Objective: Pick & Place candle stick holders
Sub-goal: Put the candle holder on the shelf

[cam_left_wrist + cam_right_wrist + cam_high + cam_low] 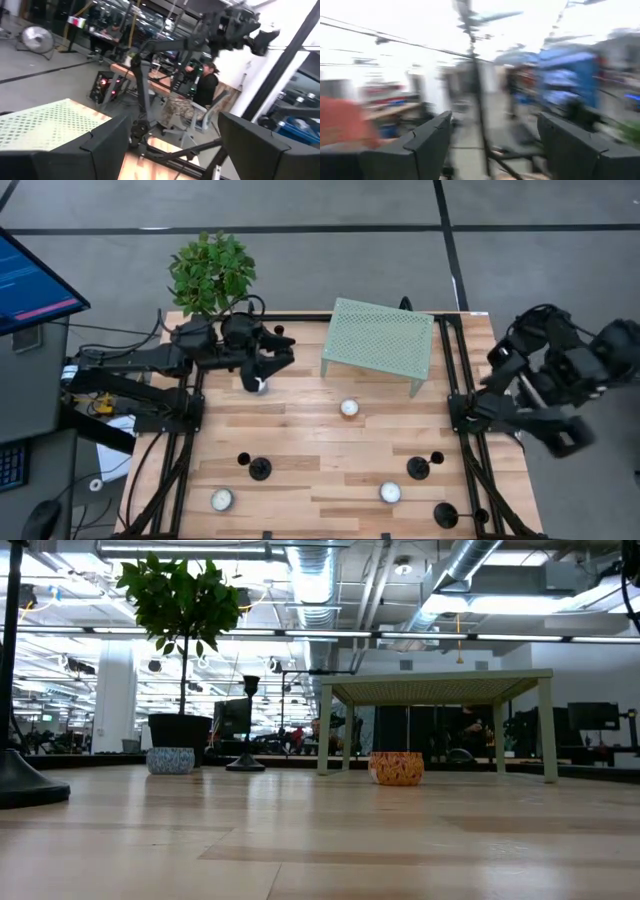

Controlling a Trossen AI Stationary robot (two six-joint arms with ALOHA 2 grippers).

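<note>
A: Candle stick holders from above: 1 [282, 337] stands upright just beside the left tool [275, 358], which is spread, holding nothing; 3 more [259, 469] sit toward the worktop's [300, 430] front edge.

B: And the right tool [565, 442]?

A: Released too, off the worktop's right edge, well apart.

B: Level view?

A: 1 holder [247, 725] upright near the plant.

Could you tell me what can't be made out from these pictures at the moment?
- Right wrist view: motion blur smears everything beyond the right tool; no table or candlestick is recognisable.
- High view: the dark left tool covers whatever lies beneath it.
- Low view: the near candlestick is cut off by the left edge; its top is out of frame.
</note>
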